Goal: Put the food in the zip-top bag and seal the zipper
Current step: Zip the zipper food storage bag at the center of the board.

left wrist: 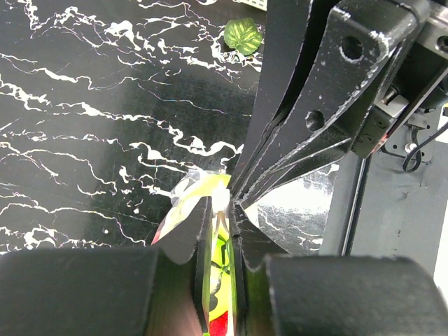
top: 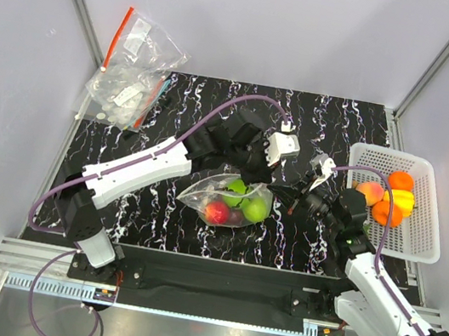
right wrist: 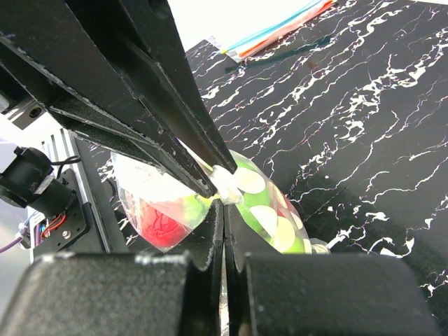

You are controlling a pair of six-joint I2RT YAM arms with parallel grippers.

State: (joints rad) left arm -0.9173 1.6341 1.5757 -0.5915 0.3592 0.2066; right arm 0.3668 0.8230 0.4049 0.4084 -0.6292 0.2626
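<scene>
zip-top bag: clear soft plastic film. food: glossy smooth plastic. bench: black marbled, faint sheen. basket: white plastic lattice.

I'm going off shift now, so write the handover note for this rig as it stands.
Left end effector: shut on the mouth edge of the dotted bag.
Right end effector: shut on the same edge, tips meeting the left's.
The bag lies mid-table with green, red and dark fruit inside. Several orange and yellow pieces sit in the white basket.
Done: some food bagged.
Left: the basket pieces, then the zipper; whether any of it is pressed shut cannot be told.
</scene>
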